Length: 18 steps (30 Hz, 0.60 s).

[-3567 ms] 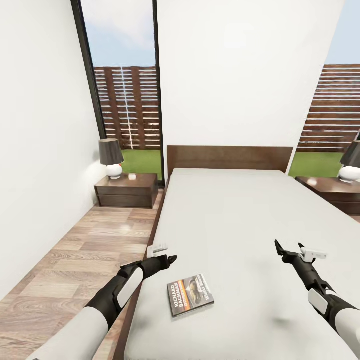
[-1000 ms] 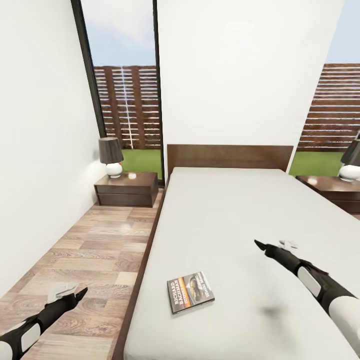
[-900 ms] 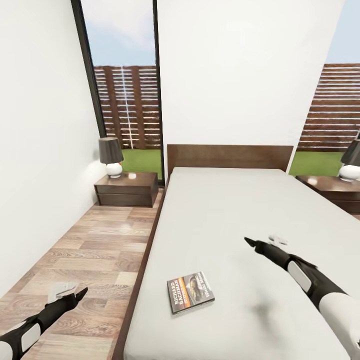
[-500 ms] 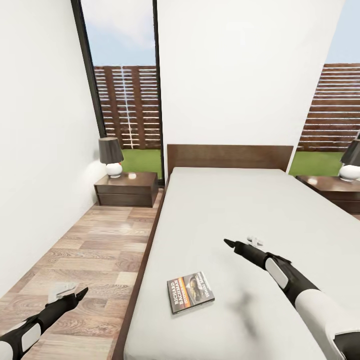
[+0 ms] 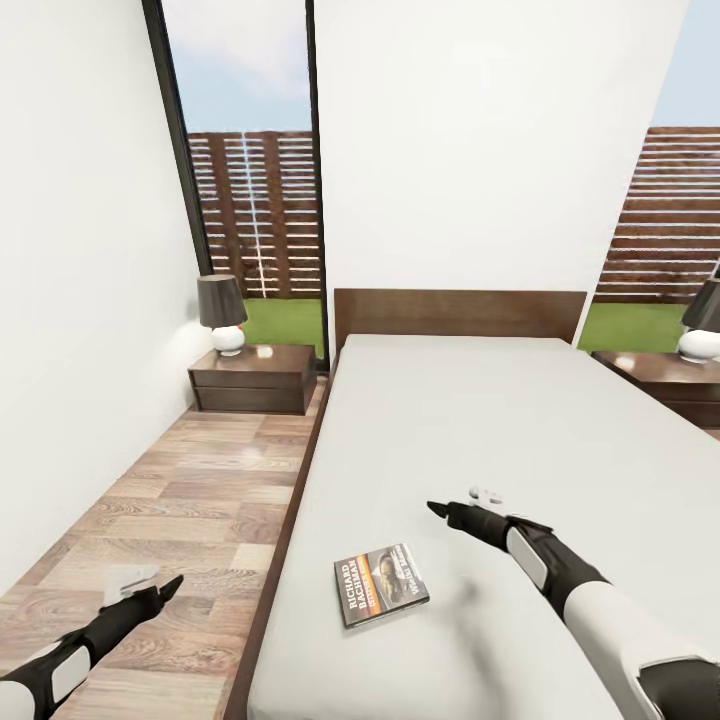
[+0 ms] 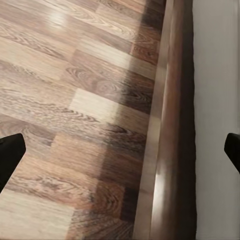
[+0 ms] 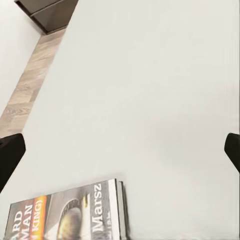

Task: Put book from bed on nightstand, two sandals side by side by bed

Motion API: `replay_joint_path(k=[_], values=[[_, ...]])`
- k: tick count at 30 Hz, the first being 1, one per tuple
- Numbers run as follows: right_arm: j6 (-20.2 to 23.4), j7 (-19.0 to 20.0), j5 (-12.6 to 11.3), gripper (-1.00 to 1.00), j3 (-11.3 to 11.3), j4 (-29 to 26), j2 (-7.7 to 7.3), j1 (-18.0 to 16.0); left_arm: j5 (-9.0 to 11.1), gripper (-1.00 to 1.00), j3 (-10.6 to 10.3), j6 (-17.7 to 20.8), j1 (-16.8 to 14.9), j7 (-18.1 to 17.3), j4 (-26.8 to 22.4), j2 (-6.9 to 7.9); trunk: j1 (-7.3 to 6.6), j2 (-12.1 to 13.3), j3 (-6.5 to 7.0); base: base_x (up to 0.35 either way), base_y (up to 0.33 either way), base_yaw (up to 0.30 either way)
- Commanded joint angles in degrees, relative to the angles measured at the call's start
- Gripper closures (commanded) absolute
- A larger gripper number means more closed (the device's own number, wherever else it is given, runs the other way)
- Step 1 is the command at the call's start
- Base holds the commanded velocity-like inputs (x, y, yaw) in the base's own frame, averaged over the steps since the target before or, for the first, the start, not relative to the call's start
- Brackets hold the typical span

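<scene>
Starting at the left, a plain white wall (image 5: 70,300) ran along the bedroom's edge, and beside it a grey-brown wood-plank floor (image 5: 190,500) stretched from the near corner to the far wall. Low over those planks at the near left hung the left gripper (image 5: 165,588), its 2 dark fingertips sitting at opposite edges of the left wrist view, so its jaws were spread wide with nothing between them. That view looked down on the floor and the dark wooden side rail of the bed frame (image 6: 167,150). At the far left corner stood a nightstand (image 5: 252,380), a low dark cabinet with a glossy top, carrying a lamp (image 5: 222,314) with a dark shade and a white base. Behind it a tall dark-framed window (image 5: 250,180) showed a slatted brown fence, grass and sky.

The bed (image 5: 480,430) took up the middle and right of the room, its off-white mattress smooth and its brown headboard (image 5: 458,314) set against the far white wall. The book (image 5: 381,585) lay flat on the mattress near the bed's near left edge, cover up. Just right of it and a little farther off, the right gripper (image 5: 437,510) hovered above the mattress, apart from the book; its jaws were also wide open and empty. At the far right a 2nd nightstand (image 5: 660,378) with another lamp (image 5: 702,320) stood before a 2nd window (image 5: 660,200).
</scene>
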Motion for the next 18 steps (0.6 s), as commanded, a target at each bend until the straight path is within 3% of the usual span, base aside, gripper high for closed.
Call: replay_joint_path(k=[1, 7, 12, 18], values=[[0.28, -0.01, -0.45, -1.00, 0.25, 0.48, -0.04, -0.03, 0.38, -1.00, -0.48, -0.28, -0.05, -0.17, 0.08, 0.00, -0.01, -0.03, -0.05, 0.000, 0.000, 0.000], [0.20, 0.08, -0.41, -1.00, 0.27, 3.08, 0.05, -0.03, 0.34, -1.00, -0.49, -0.28, -0.05, -0.12, 0.14, -0.58, -0.01, -0.03, -0.05, 0.000, 0.000, 0.000], [0.14, 0.08, -0.40, -1.00, 0.22, 3.66, 1.77, 0.02, 0.33, -1.00, -0.48, -0.28, -0.05, -0.10, 0.17, -0.90, -0.01, -0.03, -0.05, 0.000, 0.000, 0.000], [-0.36, 0.09, -0.25, -1.00, 0.23, 5.97, 2.58, 0.05, 0.33, -1.00, -0.48, -0.28, -0.05, -0.14, 0.16, -0.93, -0.01, -0.03, -0.05, 0.000, 0.000, 0.000]])
